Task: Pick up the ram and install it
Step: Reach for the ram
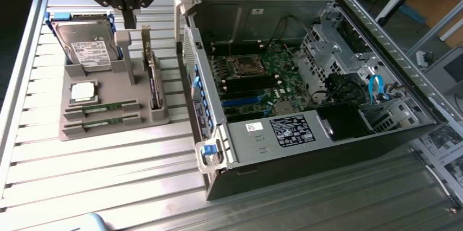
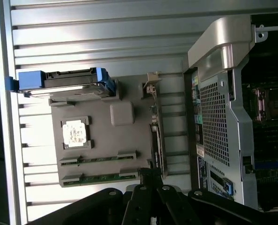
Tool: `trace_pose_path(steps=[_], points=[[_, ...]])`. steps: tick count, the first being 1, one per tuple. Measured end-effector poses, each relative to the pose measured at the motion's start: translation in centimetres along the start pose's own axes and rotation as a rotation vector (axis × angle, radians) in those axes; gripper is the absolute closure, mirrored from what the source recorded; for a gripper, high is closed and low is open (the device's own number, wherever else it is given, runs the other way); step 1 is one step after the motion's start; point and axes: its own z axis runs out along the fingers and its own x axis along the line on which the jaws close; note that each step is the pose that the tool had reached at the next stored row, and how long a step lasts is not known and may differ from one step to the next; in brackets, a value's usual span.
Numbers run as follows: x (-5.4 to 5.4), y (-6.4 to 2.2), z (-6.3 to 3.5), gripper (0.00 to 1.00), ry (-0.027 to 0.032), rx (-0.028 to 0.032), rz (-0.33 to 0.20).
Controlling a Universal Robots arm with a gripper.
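A gray holder (image 1: 108, 91) (image 2: 106, 143) lies on the slatted metal worktop (image 1: 108, 177) (image 2: 106, 37), just beside the open computer case (image 1: 242, 139) (image 2: 218, 117). The end effector (image 1: 129, 23) (image 2: 149, 171) hangs above the holder with its fingers pressed together and nothing between them. In the exterior view it is over the holder's upright post. A ram stick (image 1: 108, 108) (image 2: 99, 159) stands on its long edge in a slot at the holder's end, with a second ram stick (image 1: 108, 123) (image 2: 101, 178) in the slot just beside it, nearer the holder's edge. Neither is touched. Also on the holder are a square silver processor chip (image 1: 82, 91) (image 2: 75, 133), a hard drive (image 1: 87, 46) (image 2: 64, 86) in blue rails, and a dark card (image 1: 152, 79) (image 2: 157, 136) standing on edge along the side nearest the case.
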Motion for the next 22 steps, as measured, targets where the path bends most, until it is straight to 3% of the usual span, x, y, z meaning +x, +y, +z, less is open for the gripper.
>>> trace_pose_path(steps=[22], points=[[2.6,-0.15,-0.06,0.89,0.0000,0.0000,0.000]])
